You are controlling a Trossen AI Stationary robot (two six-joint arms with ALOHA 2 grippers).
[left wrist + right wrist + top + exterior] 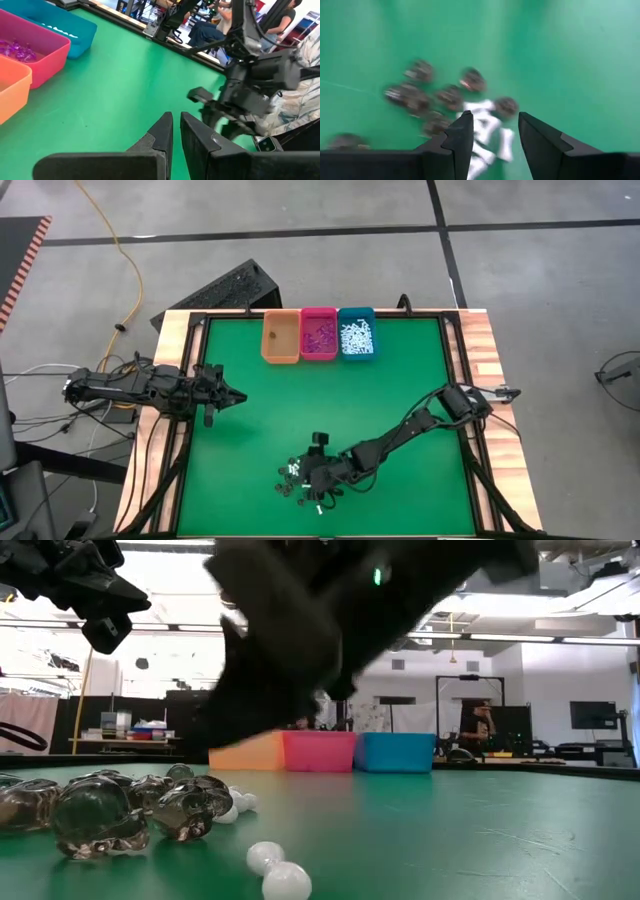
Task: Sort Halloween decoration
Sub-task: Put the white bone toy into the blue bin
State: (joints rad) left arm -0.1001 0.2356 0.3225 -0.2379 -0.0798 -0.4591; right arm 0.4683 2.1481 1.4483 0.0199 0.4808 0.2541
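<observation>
Currently the right gripper hangs low over the front part of the green table, directly above a loose heap of small decoration pieces. Its two dark fingers stand apart with a clear gap between them, and white stick-shaped pieces show through that gap; whether the fingertips touch any piece cannot be told, and nothing is seen gripped. Dark brownish pieces lie scattered just beyond the white ones. From table height, the same heap shows as glossy dark pieces with white bone-like pieces lying beside them on the green surface. The left gripper sits well apart from the heap, near the table's left edge, its fingers drawn nearly together with only a thin slit between them and nothing held. At the far edge of the table stand three bins side by side, touching: an orange bin, a pink bin holding purple pieces, and a blue bin holding white pieces. The contents of the orange bin cannot be made out clearly.
</observation>
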